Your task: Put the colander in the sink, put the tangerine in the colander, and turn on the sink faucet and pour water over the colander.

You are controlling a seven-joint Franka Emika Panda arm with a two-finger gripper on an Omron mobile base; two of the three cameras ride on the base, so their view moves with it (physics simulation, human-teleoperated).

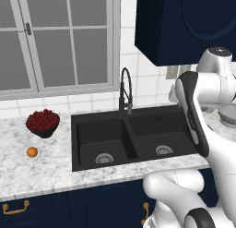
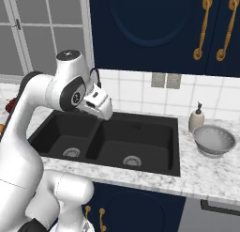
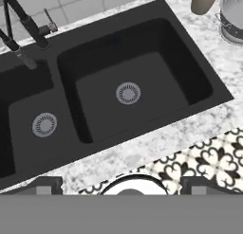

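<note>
The white-grey colander [image 2: 214, 141] stands upright on the marble counter to the right of the black double sink [image 2: 140, 138]; it also peeks in at the top right of the hand view as the colander [image 3: 232, 15]. The small orange tangerine [image 1: 32, 152] lies on the counter left of the sink [image 1: 152, 130]. The black gooseneck faucet [image 1: 125, 91] rises behind the divider. My gripper [image 2: 107, 114] hangs above the sink's middle, well left of the colander. In the hand view its fingertips [image 3: 45, 183] stand far apart: open, nothing between them, with the sink [image 3: 142, 53] below.
A dark bowl of red berries [image 1: 43, 122] sits behind the tangerine. A beige soap dispenser [image 2: 197, 119] stands right beside the colander at the wall. Navy cabinets hang above. The counter's front edge and patterned floor [image 3: 209, 157] lie below the hand.
</note>
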